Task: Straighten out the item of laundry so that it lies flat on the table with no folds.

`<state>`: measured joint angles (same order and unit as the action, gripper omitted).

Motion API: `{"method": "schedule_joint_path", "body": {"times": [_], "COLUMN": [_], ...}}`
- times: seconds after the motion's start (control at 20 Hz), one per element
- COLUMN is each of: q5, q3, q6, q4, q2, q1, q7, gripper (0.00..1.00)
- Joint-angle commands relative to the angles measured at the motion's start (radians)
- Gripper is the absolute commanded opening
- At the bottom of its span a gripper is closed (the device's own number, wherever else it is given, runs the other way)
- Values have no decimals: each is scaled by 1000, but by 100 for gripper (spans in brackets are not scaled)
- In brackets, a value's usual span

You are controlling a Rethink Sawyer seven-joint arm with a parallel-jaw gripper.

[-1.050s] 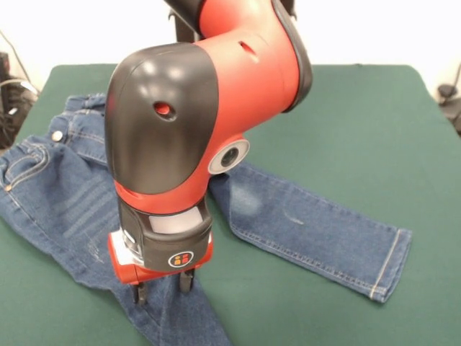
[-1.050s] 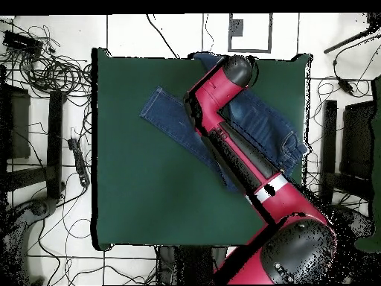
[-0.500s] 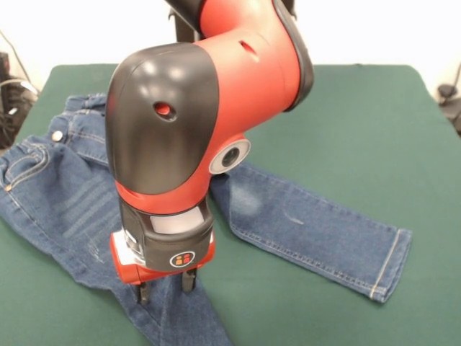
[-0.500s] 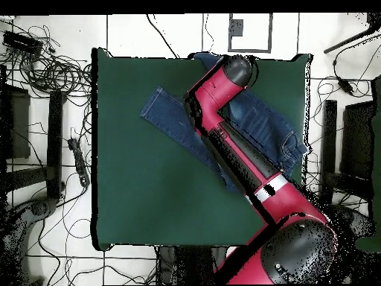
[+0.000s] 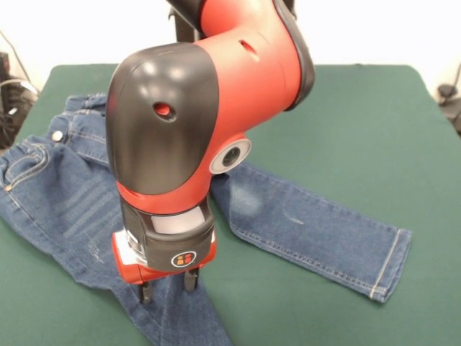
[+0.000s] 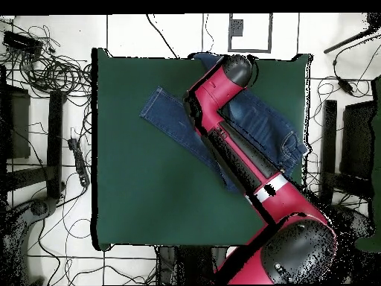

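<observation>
- The gripper (image 5: 167, 286) points straight down over the jeans (image 5: 65, 205), its two short black fingers (image 5: 189, 281) standing apart with a gap between them, so it is open; the tips sit at or just above the denim of the leg that runs off the table's near edge, and whether they touch the cloth cannot be told.
- Above the fingers sits a red and black wrist block with a round logo, and over it the arm (image 5: 194, 108), a bulky glossy shell in red and black that hides the crotch and part of the seat of the jeans.
- The jeans are blue denim with tan stitching, a brass button (image 5: 56, 135) at the waistband and pale faded bands across the thigh.
- Their waist lies near the table's far left corner in the front view; one leg stretches flat toward the right, ending in a hemmed cuff (image 5: 392, 263), and the other runs toward the near edge under the gripper.
- The legs splay apart in a wide V, with soft wrinkles around the pocket.
- The table (image 5: 360, 122) has a dark green felt-like top with rounded corners.
- In the overhead view the arm (image 6: 238, 149) crosses the jeans (image 6: 175, 119) diagonally.
</observation>
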<state>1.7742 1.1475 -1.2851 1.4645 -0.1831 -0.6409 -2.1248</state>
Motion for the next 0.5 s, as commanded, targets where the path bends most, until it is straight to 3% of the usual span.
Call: {"method": "schedule_joint_path", "body": {"times": [0.05, 0.5], "q5": [116, 136], "q3": [6, 8], "q6": [32, 20], "q4": [28, 39], "q2": [45, 27], "q1": [49, 45], "q7": [77, 78], "gripper": [100, 100]}}
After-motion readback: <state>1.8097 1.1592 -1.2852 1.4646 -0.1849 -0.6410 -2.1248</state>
